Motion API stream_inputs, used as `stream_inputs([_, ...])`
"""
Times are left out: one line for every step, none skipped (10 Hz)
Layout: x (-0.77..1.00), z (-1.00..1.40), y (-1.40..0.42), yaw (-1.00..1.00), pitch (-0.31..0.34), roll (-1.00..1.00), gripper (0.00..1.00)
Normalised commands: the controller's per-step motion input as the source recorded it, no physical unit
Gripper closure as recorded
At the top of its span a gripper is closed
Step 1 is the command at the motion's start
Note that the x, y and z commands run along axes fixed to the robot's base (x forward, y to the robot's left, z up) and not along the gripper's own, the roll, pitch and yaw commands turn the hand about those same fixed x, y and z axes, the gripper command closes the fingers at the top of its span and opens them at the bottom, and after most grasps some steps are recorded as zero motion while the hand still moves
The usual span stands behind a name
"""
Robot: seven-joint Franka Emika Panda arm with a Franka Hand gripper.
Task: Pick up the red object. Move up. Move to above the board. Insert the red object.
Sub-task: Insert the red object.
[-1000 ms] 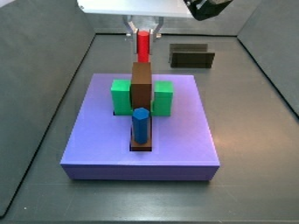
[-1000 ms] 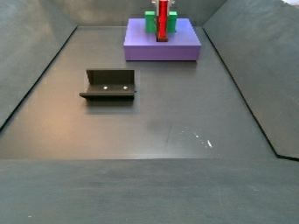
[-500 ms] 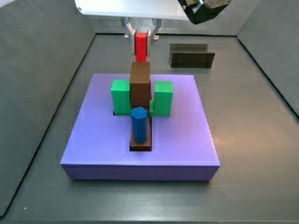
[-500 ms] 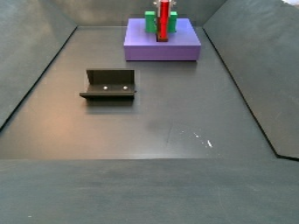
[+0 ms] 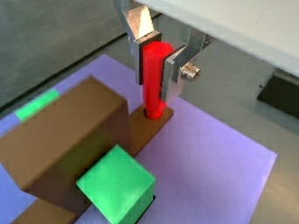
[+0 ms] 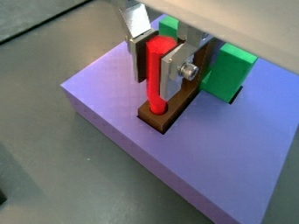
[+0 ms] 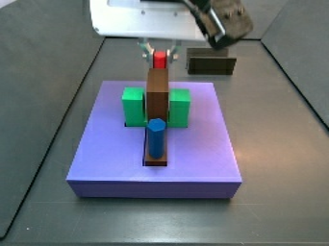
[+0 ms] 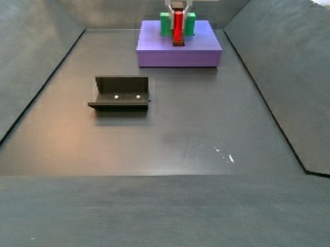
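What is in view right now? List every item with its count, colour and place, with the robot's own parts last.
Board: one, lavender-purple, on the dark floor at the far end of the bin.
Red peg: one, red, upright between the fingers, its lower end in the brown strip's end hole.
Brown block: one, brown, upright at the board's middle, with a low brown strip running out from it.
Green blocks: two, green, one on each side of the brown block.
Blue cylinder: one, blue, upright at the strip's other end.
Fixture: one, dark, on the floor away from the board.
Gripper: one, silver fingers either side of the red peg's upper part.
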Motion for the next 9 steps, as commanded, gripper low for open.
stream_inputs([0.00, -0.39, -0.15, 0.00, -0.074, 0.12, 1.00])
stream_inputs([0.00, -0.43, -0.07, 0.00, -0.074, 0.08, 1.00])
stream_inputs([0.00, -0.41, 0.00, 0.00, -0.071, 0.00, 1.00])
stream_inputs([0.00, -0.21, 0.17, -0.02, 0.000, 0.09, 1.00])
stream_inputs([-0.12, -0.19, 0.26, -0.06, 0.000, 0.07, 1.00])
stream_inputs([-0.13, -0.21, 0.08, -0.02, 0.000, 0.09, 1.00])
stream_inputs([0.00, -0.11, -0.04, 0.00, 0.000, 0.15, 1.00])
stream_inputs([0.00, -0.09, -0.11, 0.00, 0.021, 0.17, 1.00])
stream_inputs([0.04, -0.27, 0.00, -0.01, 0.000, 0.00, 1.00])
